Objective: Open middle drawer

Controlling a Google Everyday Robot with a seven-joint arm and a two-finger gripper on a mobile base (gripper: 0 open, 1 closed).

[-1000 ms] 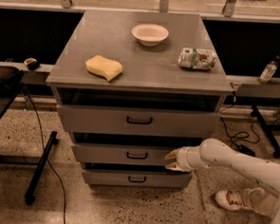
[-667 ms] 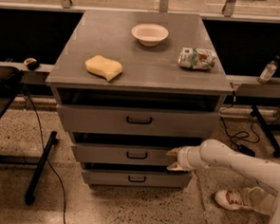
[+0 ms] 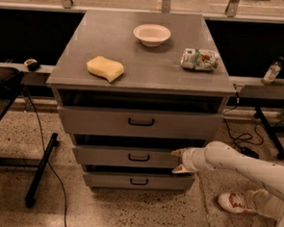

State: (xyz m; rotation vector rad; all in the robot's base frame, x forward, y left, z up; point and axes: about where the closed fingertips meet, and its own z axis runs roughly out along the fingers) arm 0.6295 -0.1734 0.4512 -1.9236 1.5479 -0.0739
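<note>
The grey cabinet (image 3: 144,72) has three drawers. The middle drawer (image 3: 110,156) has a flat grey front and a small dark loop handle (image 3: 139,157). A dark gap shows above its front. My gripper (image 3: 176,161) reaches in from the right on a white arm (image 3: 235,164) and sits at the right end of the middle drawer's front, well right of the handle. Its two fingertips (image 3: 176,151) are spread apart, one by the front's top edge and one by its bottom edge.
The wider top drawer (image 3: 141,122) and the narrow bottom drawer (image 3: 138,181) flank the middle one. On the cabinet top lie a yellow sponge (image 3: 104,68), a white bowl (image 3: 151,34) and a snack bag (image 3: 199,59). A black stand (image 3: 39,172) is at left, cables (image 3: 239,138) and a shoe (image 3: 233,202) at right.
</note>
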